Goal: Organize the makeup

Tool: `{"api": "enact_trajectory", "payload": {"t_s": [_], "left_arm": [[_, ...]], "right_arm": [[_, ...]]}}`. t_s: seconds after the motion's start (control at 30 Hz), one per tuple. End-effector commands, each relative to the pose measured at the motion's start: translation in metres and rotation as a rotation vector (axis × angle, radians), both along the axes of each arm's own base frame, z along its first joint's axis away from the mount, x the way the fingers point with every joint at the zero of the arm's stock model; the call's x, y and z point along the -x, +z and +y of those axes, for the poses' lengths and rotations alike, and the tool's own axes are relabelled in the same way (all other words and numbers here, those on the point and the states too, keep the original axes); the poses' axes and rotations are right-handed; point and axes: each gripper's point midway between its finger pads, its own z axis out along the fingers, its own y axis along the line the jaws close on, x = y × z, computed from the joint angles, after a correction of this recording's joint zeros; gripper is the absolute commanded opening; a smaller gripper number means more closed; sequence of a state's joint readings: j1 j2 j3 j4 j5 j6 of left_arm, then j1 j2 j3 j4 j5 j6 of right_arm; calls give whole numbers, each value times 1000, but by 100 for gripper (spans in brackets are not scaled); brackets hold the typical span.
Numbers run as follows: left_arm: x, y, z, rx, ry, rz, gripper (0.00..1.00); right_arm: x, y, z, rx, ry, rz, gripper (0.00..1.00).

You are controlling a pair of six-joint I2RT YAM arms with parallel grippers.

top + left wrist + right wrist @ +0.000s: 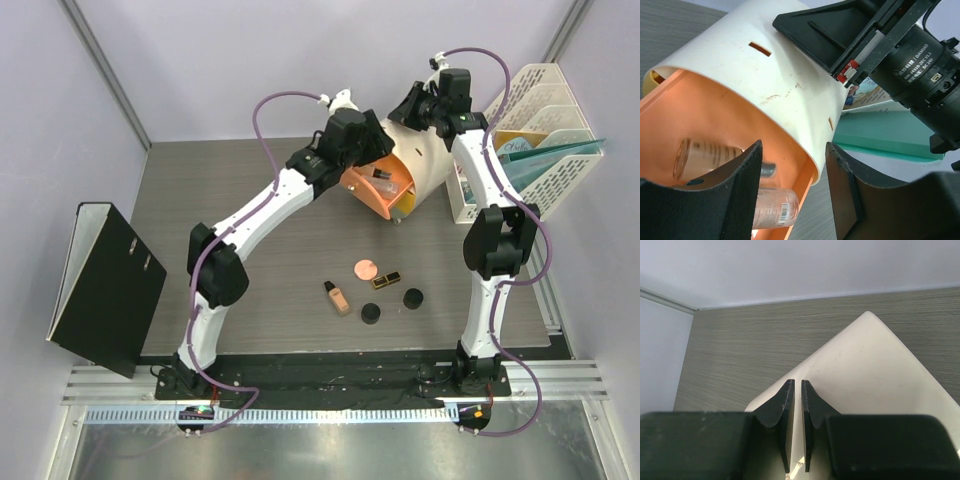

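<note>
Left gripper [794, 150] is hanging over the pulled-out orange drawer [700, 107] of the cream drum-shaped box [765, 65]. Its fingers are clearly spread apart with nothing between them. Two pieces of makeup lie on their sides in that drawer: a clear bottle [702, 155] and, just beside it at its 5 o'clock in the left wrist view, a bottle with a barcode label [775, 206]. The orange glow washes out that one's colour, so I can't call it.

Right gripper [796, 382] sits on top of the cream box. The fingers are almost together, with only a thin slit between them. I honestly can't tell if it's pinching anything or just resting there.

In the top view the box is at about 1 o'clock on the grey wood-grain table [230, 200], with its drawer facing the middle. The rest of the makeup is loose on the table, a bit toward 5 o'clock from centre:
- The pink round compact [366, 267] has the black-gold lipstick [386, 279] just beside it at 4 o'clock.
- A beige bottle [339, 298] with a black cap lies at the compact's 7 o'clock.
- One black round jar [371, 314] is at the compact's 6 o'clock, and the other black jar [411, 297] is at its 4 o'clock, past the lipstick.

A black binder [105, 285] leans at 9 o'clock, and a cream file rack [545, 90] with teal folders stands at 2 o'clock.
</note>
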State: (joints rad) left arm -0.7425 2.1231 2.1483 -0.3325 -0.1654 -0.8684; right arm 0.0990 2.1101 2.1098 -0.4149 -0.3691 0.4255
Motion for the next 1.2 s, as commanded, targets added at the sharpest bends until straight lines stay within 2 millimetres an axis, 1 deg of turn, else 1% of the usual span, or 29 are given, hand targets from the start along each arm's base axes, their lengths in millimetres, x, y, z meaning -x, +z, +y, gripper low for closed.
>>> {"api": "enact_trajectory", "payload": {"t_s": [0.0, 0.03, 0.07, 0.13, 0.17, 0.23, 0.27, 0.3, 0.37, 0.4, 0.47, 0.5, 0.53, 0.57, 0.6, 0.63, 0.73, 0.77, 0.8, 0.83, 0.87, 0.9, 0.93, 0.97, 1.0, 1.03, 1.07, 1.13, 1.17], "left_arm": [[10, 93, 27, 58, 16, -179, 52], [18, 103, 32, 58, 6, -189, 51], [23, 96, 35, 32, -8, -183, 50], [35, 89, 40, -5, -31, -168, 49], [48, 84, 48, -53, -50, -173, 49], [65, 72, 55, -118, -72, -170, 50], [82, 81, 60, -126, -90, -193, 52], [91, 52, 64, -194, -114, -162, 53], [108, 32, 71, -239, -134, -125, 56], [124, 14, 78, -261, -151, -84, 56], [142, -11, 87, -295, -160, -15, 57], [155, -12, 90, -289, -166, -5, 58], [166, -38, 97, -305, -152, 63, 59], [170, -45, 102, -306, -128, 86, 64], [174, -51, 107, -308, -108, 100, 66], [183, -63, 113, -287, -82, 145, 67], [188, -76, 122, -250, -12, 198, 69], [189, -88, 124, -226, 30, 251, 71], [190, -93, 125, -218, 53, 280, 71], [194, -103, 128, -237, 66, 323, 74], [193, -112, 124, -227, 98, 380, 76], [200, -125, 130, -269, 111, 440, 76], [202, -142, 124, -301, 103, 493, 76], [202, -141, 118, -290, 115, 523, 75], [205, -151, 117, -317, 116, 560, 75], [209, -156, 112, -320, 102, 592, 75], [207, -167, 104, -321, 117, 636, 75], [210, -176, 94, -312, 99, 688, 74], [209, -183, 87, -298, 116, 718, 74]], "right_arm": [[13, -40, -4, 38, -10, 132, 17], [13, -40, -5, 38, -11, 134, 17], [13, -40, -5, 41, -10, 131, 17], [13, -40, -5, 39, -9, 132, 17], [13, -38, -5, 39, -11, 129, 17], [13, -39, -5, 39, -9, 130, 17], [13, -40, -4, 38, -9, 132, 17], [13, -40, -5, 38, -10, 134, 17], [13, -42, -5, 37, -9, 137, 17], [13, -40, -5, 36, -9, 135, 17], [12, -41, -4, 37, -9, 135, 17], [12, -42, -3, 35, -9, 137, 17], [12, -42, -4, 36, -9, 138, 17], [12, -42, -4, 35, -10, 138, 17], [12, -42, -4, 35, -10, 137, 17], [12, -43, -4, 37, -9, 137, 17], [12, -45, -3, 36, -6, 144, 17], [12, -46, -4, 35, -9, 146, 17], [13, -47, -3, 33, -6, 148, 17], [13, -48, -3, 33, -5, 151, 17], [12, -49, -4, 33, -7, 153, 17], [13, -50, -3, 33, -5, 154, 17], [13, -50, -4, 34, -6, 155, 17], [13, -52, -4, 35, -6, 158, 17], [13, -52, -3, 29, -4, 161, 17], [12, -52, -2, 26, -2, 161, 17], [12, -51, -2, 24, -1, 159, 17], [11, -51, -2, 22, 0, 158, 17], [11, -50, -2, 23, 0, 156, 17]]}}
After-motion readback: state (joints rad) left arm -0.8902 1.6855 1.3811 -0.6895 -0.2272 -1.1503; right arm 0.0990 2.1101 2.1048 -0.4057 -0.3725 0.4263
